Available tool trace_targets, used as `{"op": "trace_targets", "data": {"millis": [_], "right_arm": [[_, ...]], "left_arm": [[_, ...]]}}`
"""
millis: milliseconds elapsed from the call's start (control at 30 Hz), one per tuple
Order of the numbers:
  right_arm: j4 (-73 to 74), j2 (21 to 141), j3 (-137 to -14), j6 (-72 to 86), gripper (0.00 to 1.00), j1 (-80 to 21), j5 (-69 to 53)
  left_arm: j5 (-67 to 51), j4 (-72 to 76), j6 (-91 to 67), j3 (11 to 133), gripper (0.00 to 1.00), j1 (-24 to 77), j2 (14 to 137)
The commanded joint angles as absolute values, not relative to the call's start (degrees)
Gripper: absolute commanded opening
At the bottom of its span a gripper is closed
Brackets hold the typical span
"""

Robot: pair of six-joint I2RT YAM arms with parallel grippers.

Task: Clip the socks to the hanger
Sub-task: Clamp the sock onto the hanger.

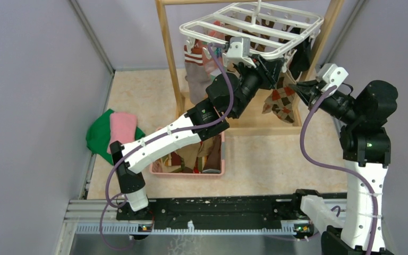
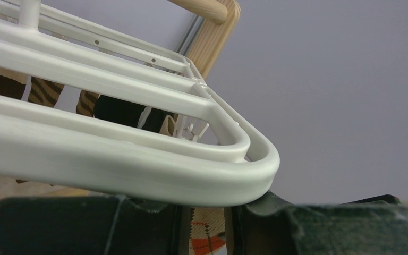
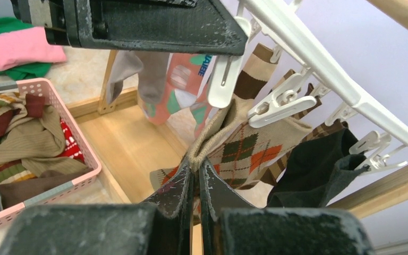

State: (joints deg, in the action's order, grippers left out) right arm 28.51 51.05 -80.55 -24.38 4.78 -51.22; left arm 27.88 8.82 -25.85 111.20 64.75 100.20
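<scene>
The white hanger [image 1: 255, 29] hangs from the wooden stand, with several socks clipped under it. My left gripper [image 1: 275, 66] reaches up under the hanger's near right corner. In the left wrist view the rim [image 2: 138, 170] hides its fingertips. In the right wrist view its fingers close on the top of a white clip [image 3: 226, 74]. My right gripper [image 3: 196, 162] is shut on the cuff of the argyle sock [image 3: 244, 151], holding it just below that clip. A black sock [image 3: 319, 164] hangs to the right, and a pink patterned sock [image 3: 175, 90] and a grey one [image 3: 138, 74] behind.
A pink basket [image 1: 220, 171] with several more socks sits on the floor under the left arm. Folded green and pink cloths [image 1: 111, 133] lie at the left. The wooden stand's posts [image 1: 169, 58] and base board [image 3: 133, 154] frame the hanger. Purple walls enclose both sides.
</scene>
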Motion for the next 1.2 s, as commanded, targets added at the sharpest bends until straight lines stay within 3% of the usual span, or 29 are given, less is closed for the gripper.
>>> {"op": "trace_targets", "data": {"millis": [0,1167], "right_arm": [[28.7,50.8,-80.0,-26.8,0.0,2.2,-48.3],[30.9,49.9,-83.4,-29.4,0.0,-2.8,-39.8]], "left_arm": [[29.5,8.5,-26.5,112.2,0.0,63.3,99.5],[30.1,8.2,-26.7,111.1,0.0,63.3,98.6]]}}
